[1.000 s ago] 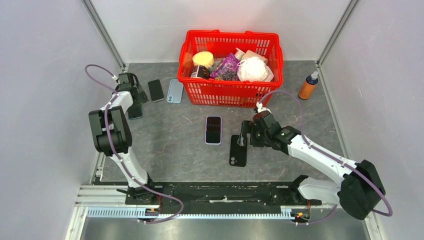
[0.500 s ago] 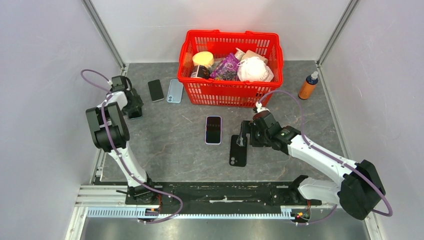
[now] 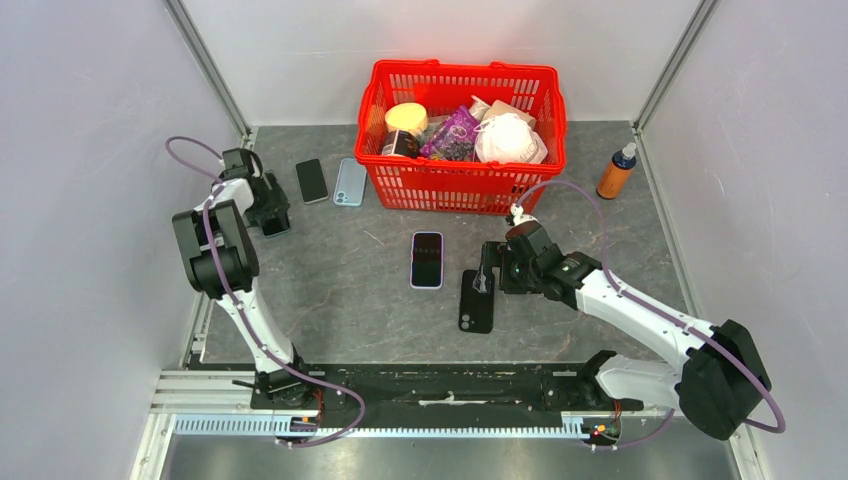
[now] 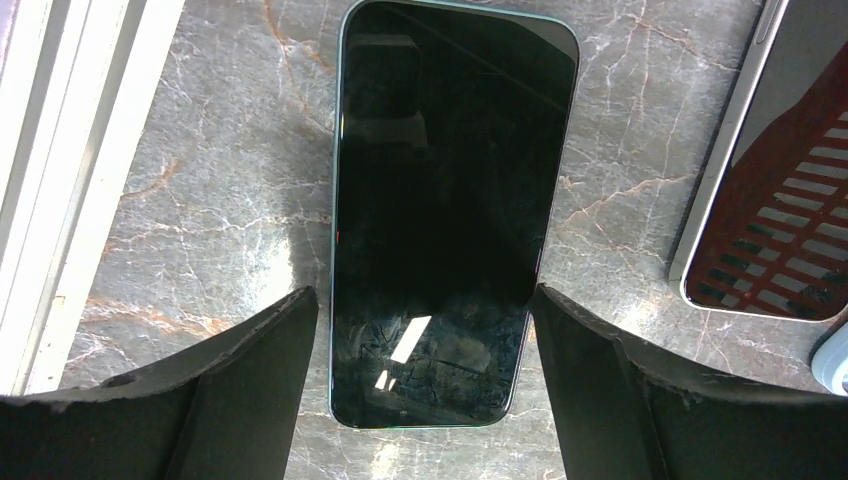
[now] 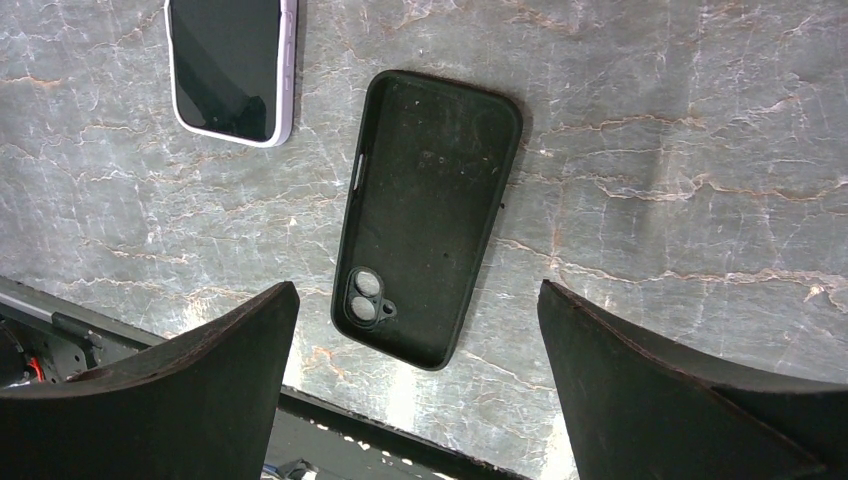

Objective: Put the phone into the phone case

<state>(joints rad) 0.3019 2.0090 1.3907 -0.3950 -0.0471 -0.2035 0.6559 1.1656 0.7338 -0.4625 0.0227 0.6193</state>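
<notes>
Left gripper (image 4: 422, 300) hangs low over a teal-edged phone with a dark glass screen (image 4: 440, 200), jaws apart and straddling the near end of it. One finger stands just beside each long side. Whether the pads touch the edges cannot be told from the left wrist view. The phone lies flat and screen-up at the far left of the grey marbled desk (image 5: 680, 150). Its long axis runs straight away from the wrist, so the jaws would close across its width.

Right gripper (image 5: 417, 290) hovers with its jaws wide apart over the black soft phone case (image 5: 430, 200). The case lies hollow side up near the middle of the desk, camera cut-out toward the arm bases, its long axis tilted a little. A lilac-edged phone (image 5: 232, 65) lies just beside it, screen-up.

Phone and case are well apart, with the case to the right of the left gripper. The left arm is the nearer one to the teal phone and the right arm the nearer one to the case. I judge that a carry across the desk would come after the grasp.

A second glossy phone (image 4: 760, 200) lies close on the right of the teal one, and a pale metal frame rail (image 4: 60, 150) runs near on the left, so room beside the fingers is tight. A red plastic basket (image 3: 460, 185) stands behind, and an orange bottle (image 3: 617, 172) to the far right.
</notes>
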